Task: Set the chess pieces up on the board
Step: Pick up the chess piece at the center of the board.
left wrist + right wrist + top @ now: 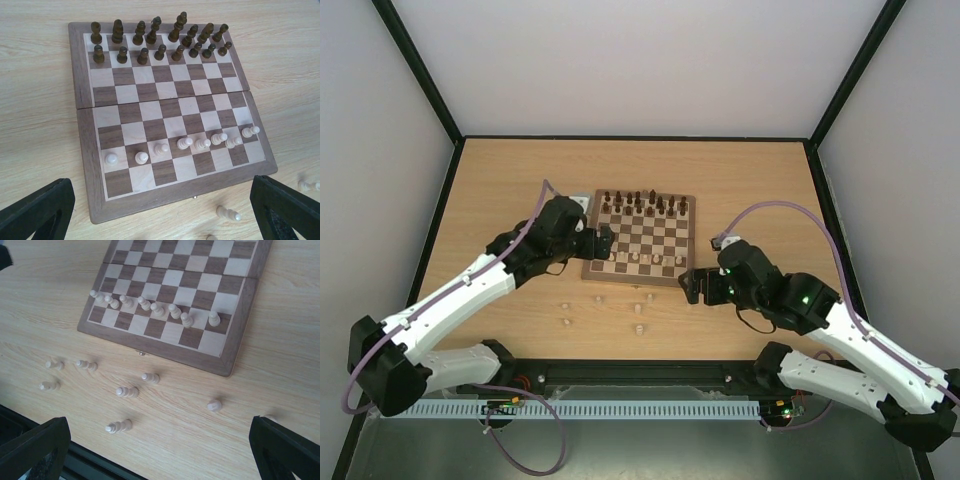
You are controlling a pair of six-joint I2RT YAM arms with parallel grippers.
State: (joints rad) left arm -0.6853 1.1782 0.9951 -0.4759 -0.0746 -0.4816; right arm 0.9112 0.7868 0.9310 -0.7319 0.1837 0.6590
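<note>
Light-wood tabletop (500, 200) boxed in by plain white walls, and the board (81, 70) sits around the middle of it, a bit toward the far side. The dark pieces (152, 32) fill the two far rows. Of the pale chess pieces (185, 143), eight stand in a slightly wobbly line along the second row from the near edge. The nearest row has nothing on it. A handful more are scattered on the table just near of the board, and all of them stand upright. The left gripper (603, 243) hangs over the board's near left corner with its jaws spread wide and nothing between them. The right gripper (694, 286) is the same deal – wide apart, empty – just off the near right corner, above bare wood.
</note>
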